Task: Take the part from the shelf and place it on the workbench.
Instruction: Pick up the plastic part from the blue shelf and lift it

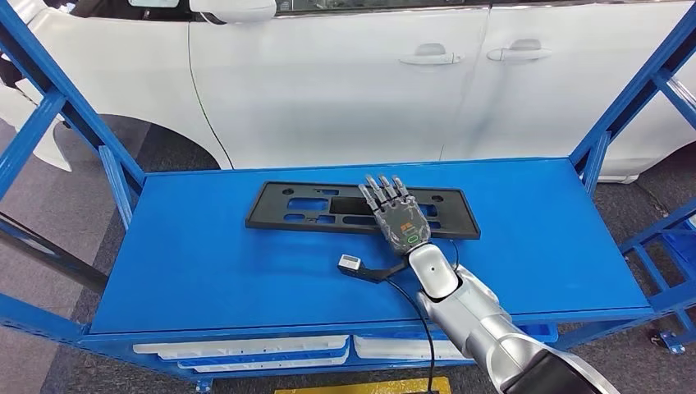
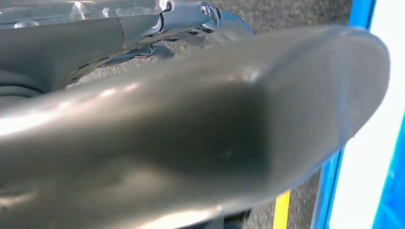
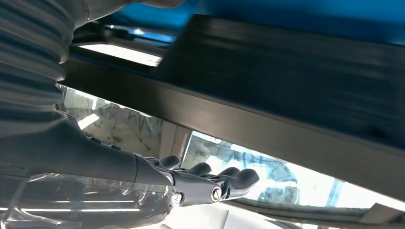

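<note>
The part is a long flat black frame with cut-outs, lying across the back middle of the blue shelf top. My right hand lies over the part's right half, back upward, fingers stretched out side by side toward the car. In the right wrist view the part's dark edge runs close along the straight fingers, which are not closed around it. My left hand hangs low with nothing in it, its thick grey thumb close to the camera and the floor behind it.
A white car stands right behind the shelf. Blue frame struts rise at the left and right. A small camera with a black cable is fixed to my right wrist. White parts lie on the level below.
</note>
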Robot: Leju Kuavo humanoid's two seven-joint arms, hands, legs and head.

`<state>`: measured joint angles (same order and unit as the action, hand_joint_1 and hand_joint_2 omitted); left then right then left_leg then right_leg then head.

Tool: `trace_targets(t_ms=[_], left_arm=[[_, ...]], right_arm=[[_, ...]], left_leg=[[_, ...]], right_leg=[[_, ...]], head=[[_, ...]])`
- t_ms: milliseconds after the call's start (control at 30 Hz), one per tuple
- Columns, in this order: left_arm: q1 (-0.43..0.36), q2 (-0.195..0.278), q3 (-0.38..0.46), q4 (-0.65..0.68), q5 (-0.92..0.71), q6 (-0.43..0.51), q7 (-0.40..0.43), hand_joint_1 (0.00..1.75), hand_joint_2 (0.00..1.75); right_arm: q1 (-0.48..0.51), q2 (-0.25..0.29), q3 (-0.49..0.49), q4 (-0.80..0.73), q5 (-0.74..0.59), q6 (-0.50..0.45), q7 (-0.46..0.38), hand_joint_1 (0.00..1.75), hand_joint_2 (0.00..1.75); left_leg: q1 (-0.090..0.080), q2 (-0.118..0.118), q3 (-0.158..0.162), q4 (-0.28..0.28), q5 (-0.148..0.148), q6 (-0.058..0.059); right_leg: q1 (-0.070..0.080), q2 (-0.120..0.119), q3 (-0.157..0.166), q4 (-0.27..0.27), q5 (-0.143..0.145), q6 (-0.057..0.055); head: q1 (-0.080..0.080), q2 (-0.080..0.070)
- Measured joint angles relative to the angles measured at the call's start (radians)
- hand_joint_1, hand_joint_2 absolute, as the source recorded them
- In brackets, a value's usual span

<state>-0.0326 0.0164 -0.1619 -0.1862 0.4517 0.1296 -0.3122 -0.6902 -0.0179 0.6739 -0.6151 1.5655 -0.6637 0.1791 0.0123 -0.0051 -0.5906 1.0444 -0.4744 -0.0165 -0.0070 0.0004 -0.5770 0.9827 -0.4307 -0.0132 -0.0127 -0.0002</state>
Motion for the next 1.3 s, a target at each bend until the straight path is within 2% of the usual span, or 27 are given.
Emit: trace_targets(t_ms=[33,100,133,167,200,267,333,400,500,633,667,700,733,800,833,900,967,1000,1033,1100,1133,1167,1200,1233,1300], left_arm=[[0.001,0.001,0.0,0.0,0.0,-0.002,-0.002,0.0,0.0],[0.002,0.002,0.0,0.0,0.0,-0.004,-0.005,0.0,0.0],[0.004,0.002,0.0,0.0,0.0,-0.004,-0.006,0.0,0.0],[0.005,0.002,0.0,0.0,0.0,-0.004,-0.007,0.0,0.0],[0.006,0.002,0.0,0.0,0.0,-0.004,-0.008,0.0,0.0],[0.006,0.003,0.0,0.0,0.0,-0.008,-0.011,0.0,0.0],[0.004,0.003,0.0,0.0,0.001,-0.016,-0.014,0.0,0.0],[0.004,0.003,0.0,0.0,0.002,-0.024,-0.018,0.0,0.0],[0.006,0.002,0.0,0.0,0.007,-0.031,-0.025,0.0,0.0],[0.005,0.001,0.0,0.0,0.008,-0.033,-0.027,0.0,0.0],[0.005,0.001,0.0,0.0,0.008,-0.033,-0.028,0.0,0.0],[0.005,0.001,0.0,0.0,0.011,-0.034,-0.031,0.0,0.0],[0.005,0.0,0.001,0.0,0.014,-0.037,-0.036,0.0,0.0],[0.006,-0.003,0.002,0.0,0.019,-0.044,-0.05,0.0,0.0],[0.006,-0.004,0.002,0.0,0.018,-0.047,-0.06,0.0,0.0],[0.007,-0.005,0.001,0.0,0.013,-0.044,-0.078,0.0,0.0],[0.008,-0.006,0.001,0.0,0.004,-0.037,-0.087,0.0,0.0],[0.008,-0.006,0.0,0.0,0.001,-0.035,-0.089,0.0,0.0],[0.008,-0.006,0.0,0.0,-0.001,-0.034,-0.089,0.0,0.0],[0.008,-0.007,-0.002,0.0,-0.002,-0.034,-0.089,0.0,0.0],[0.008,-0.007,-0.002,0.0,-0.002,-0.034,-0.089,0.0,0.0],[0.008,-0.007,-0.003,0.0,-0.002,-0.033,-0.089,0.0,0.0],[0.009,-0.007,-0.003,0.0,-0.002,-0.033,-0.089,0.0,0.0],[0.009,-0.007,-0.004,0.0,-0.002,-0.033,-0.089,0.0,0.0],[0.009,-0.007,-0.004,0.0,-0.002,-0.033,-0.089,0.0,0.0]], right_arm=[[-0.003,-0.004,0.009,0.0,0.0,0.007,0.0,0.91,1.75],[-0.006,-0.014,0.024,0.0,-0.004,0.025,-0.005,1.75,1.75],[-0.006,-0.018,0.03,0.0,-0.009,0.035,-0.013,1.75,1.75],[-0.005,-0.021,0.033,0.0,-0.017,0.043,-0.023,1.75,1.75],[-0.005,-0.023,0.034,-0.001,-0.025,0.048,-0.035,1.75,1.75],[-0.004,-0.028,0.036,-0.003,-0.039,0.049,-0.053,1.75,1.75],[0.002,-0.031,0.037,-0.01,-0.049,0.047,-0.067,1.75,1.75],[0.011,-0.032,0.039,-0.025,-0.06,0.049,-0.077,1.75,1.75],[0.022,-0.033,0.041,-0.05,-0.072,0.054,-0.087,1.75,1.75],[0.023,-0.034,0.041,-0.054,-0.074,0.055,-0.089,1.75,1.75],[0.024,-0.035,0.041,-0.059,-0.075,0.056,-0.091,1.75,1.75],[0.03,-0.036,0.042,-0.07,-0.077,0.057,-0.094,1.75,1.75],[0.039,-0.038,0.044,-0.088,-0.081,0.057,-0.102,1.75,1.75],[0.058,-0.041,0.052,-0.13,-0.09,0.057,-0.119,1.75,1.75],[0.063,-0.041,0.055,-0.147,-0.094,0.056,-0.126,1.75,1.75],[0.074,-0.044,0.059,-0.174,-0.102,0.055,-0.127,1.75,1.75],[0.086,-0.051,0.06,-0.209,-0.11,0.055,-0.127,1.75,1.75],[0.09,-0.055,0.06,-0.227,-0.113,0.055,-0.127,1.75,1.75],[0.093,-0.057,0.06,-0.242,-0.116,0.055,-0.127,1.75,1.75],[0.098,-0.06,0.06,-0.261,-0.119,0.055,-0.128,1.75,1.75],[0.103,-0.062,0.06,-0.268,-0.119,0.055,-0.128,1.75,1.75],[0.107,-0.064,0.061,-0.274,-0.119,0.055,-0.128,1.75,1.75],[0.111,-0.066,0.061,-0.279,-0.119,0.055,-0.128,1.75,1.75],[0.114,-0.067,0.062,-0.283,-0.119,0.055,-0.129,1.75,1.75],[0.116,-0.07,0.062,-0.291,-0.12,0.055,-0.129,1.75,1.75]], left_leg=[[0.001,0.0,-0.022,0.052,-0.03,-0.003],[0.001,0.0,-0.085,0.194,-0.095,-0.008],[0.002,0.0,-0.108,0.241,-0.108,-0.011],[0.002,0.0,-0.113,0.252,-0.102,-0.012],[0.003,0.001,-0.099,0.221,-0.077,-0.012],[0.006,0.001,-0.033,0.081,-0.01,-0.01],[0.005,0.0,0.012,-0.017,0.022,-0.001],[0.002,-0.002,0.015,-0.031,0.023,0.011],[0.004,0.0,0.017,-0.039,0.03,0.029],[0.005,0.001,0.018,-0.042,0.032,0.032],[0.005,0.001,0.017,-0.042,0.032,0.033],[0.005,0.001,0.016,-0.042,0.033,0.036],[0.004,0.001,0.017,-0.042,0.032,0.036],[0.001,0.0,0.018,-0.04,0.028,0.034],[0.0,-0.001,0.019,-0.039,0.027,0.029],[-0.002,-0.002,0.016,-0.04,0.026,0.019],[-0.001,-0.001,0.014,-0.036,0.02,0.008],[-0.001,-0.001,0.007,-0.016,0.005,0.004],[-0.001,-0.001,-0.011,0.027,-0.022,0.001],[0.001,0.0,-0.071,0.161,-0.087,-0.005],[0.001,0.0,-0.1,0.222,-0.109,-0.007],[0.001,0.0,-0.116,0.25,-0.11,-0.009],[0.001,0.0,-0.113,0.239,-0.092,-0.009],[0.002,0.001,-0.09,0.188,-0.057,-0.008],[0.001,0.002,-0.028,0.049,0.008,-0.003]], right_leg=[[-0.001,-0.001,0.004,-0.004,0.002,-0.004],[0.0,-0.002,0.004,-0.005,0.002,-0.008],[0.0,-0.001,0.004,-0.005,0.002,-0.008],[0.0,0.0,0.005,-0.004,0.001,-0.008],[0.0,0.001,0.005,-0.002,0.0,-0.007],[0.001,0.003,0.005,0.005,-0.004,0.0],[0.005,0.005,-0.001,0.016,-0.009,0.01],[0.007,0.007,-0.006,0.019,-0.009,0.02],[0.001,0.006,-0.007,0.023,-0.014,0.033],[0.0,0.006,-0.008,0.027,-0.018,0.035],[0.0,0.005,-0.016,0.044,-0.03,0.037],[-0.001,0.005,-0.047,0.111,-0.065,0.041],[-0.002,0.005,-0.057,0.132,-0.067,0.042],[-0.002,0.004,-0.051,0.113,-0.05,0.038],[0.0,0.004,-0.02,0.045,-0.013,0.032],[0.005,0.004,-0.012,0.02,-0.011,0.023],[0.001,0.003,-0.01,0.013,-0.007,0.011],[-0.001,0.003,-0.007,0.008,-0.005,0.004],[-0.004,0.002,-0.004,0.004,-0.004,-0.002],[-0.002,0.001,-0.002,0.003,-0.005,-0.008],[-0.001,0.001,-0.002,0.003,-0.006,-0.009],[0.0,0.001,-0.001,0.004,-0.007,-0.009],[0.0,0.002,-0.001,0.006,-0.009,-0.008],[0.0,0.003,0.0,0.009,-0.011,-0.006],[0.003,0.004,0.001,0.018,-0.019,0.0]], head=[[-0.001,0.0],[-0.002,0.0],[-0.002,0.0],[-0.002,0.0],[-0.002,0.0],[-0.002,0.0],[0.0,0.0],[0.002,0.0],[0.002,0.0],[0.002,0.0],[0.004,0.0],[0.006,0.0],[0.007,0.0],[0.009,0.0],[0.009,0.0],[0.008,0.0],[0.008,0.0],[0.007,0.0],[0.007,0.0],[0.006,0.0],[0.006,0.0],[0.006,0.0],[0.006,0.0],[0.006,0.0],[0.006,0.0]])
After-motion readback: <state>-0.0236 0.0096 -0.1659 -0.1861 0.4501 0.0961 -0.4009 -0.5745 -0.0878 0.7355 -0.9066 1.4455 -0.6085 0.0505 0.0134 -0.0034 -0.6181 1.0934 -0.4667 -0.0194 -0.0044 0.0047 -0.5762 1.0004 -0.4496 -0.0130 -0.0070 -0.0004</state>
